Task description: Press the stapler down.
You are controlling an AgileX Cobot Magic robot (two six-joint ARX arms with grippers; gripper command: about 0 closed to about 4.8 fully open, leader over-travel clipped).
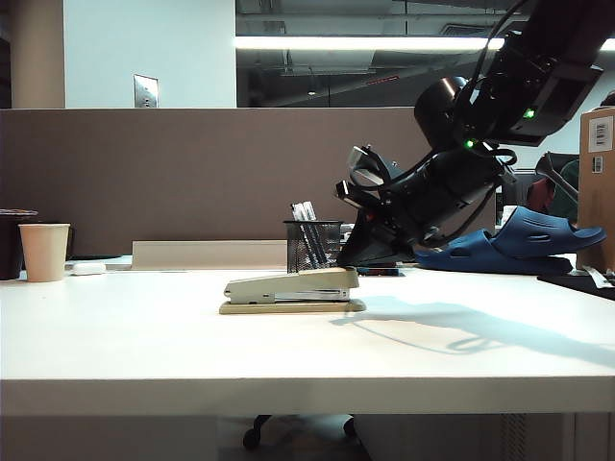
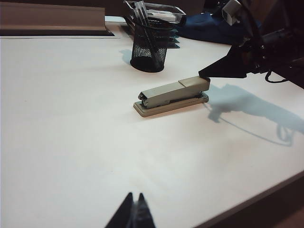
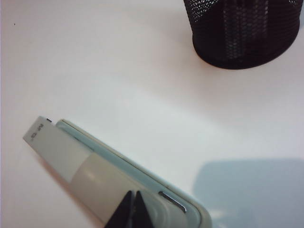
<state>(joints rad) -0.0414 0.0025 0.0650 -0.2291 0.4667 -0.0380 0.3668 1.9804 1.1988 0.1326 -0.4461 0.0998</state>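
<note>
Exterior view: stapler (image 1: 291, 289) flat on white worktop (image 1: 144, 336), near the middle, just in front of mesh cup (image 1: 312, 245) holding pens. Right arm slanting down from upper right, right gripper (image 1: 354, 261) at the stapler's front end, touching or just above the top arm; contact hard to confirm. Paper cup (image 1: 44, 252) well apart at far left; blue shoe (image 1: 519, 245) behind the arm at the right.

Left wrist view: stapler (image 2: 172, 95) seen from across the worktop (image 2: 71, 142), mesh cup (image 2: 151, 45) just behind it. Left gripper (image 2: 134, 214) well apart from it, low over the near edge, jaws closed to a point, holding nothing. Right gripper (image 2: 206, 73) as a dark wedge at the stapler's front end.

Right wrist view: right gripper (image 3: 133, 209) directly over the stapler (image 3: 109, 178), jaws pinched together, empty, tips on or a hair above the top arm. Mesh cup (image 3: 247, 33) beyond.

Step in hand, judged: positioning for the press, or its very start; top arm looks low, though how far down cannot be told. Next move calls for a straight downward push with closed jaws, likely better nearer the front end than the hinge, without skidding off the smooth top.
</note>
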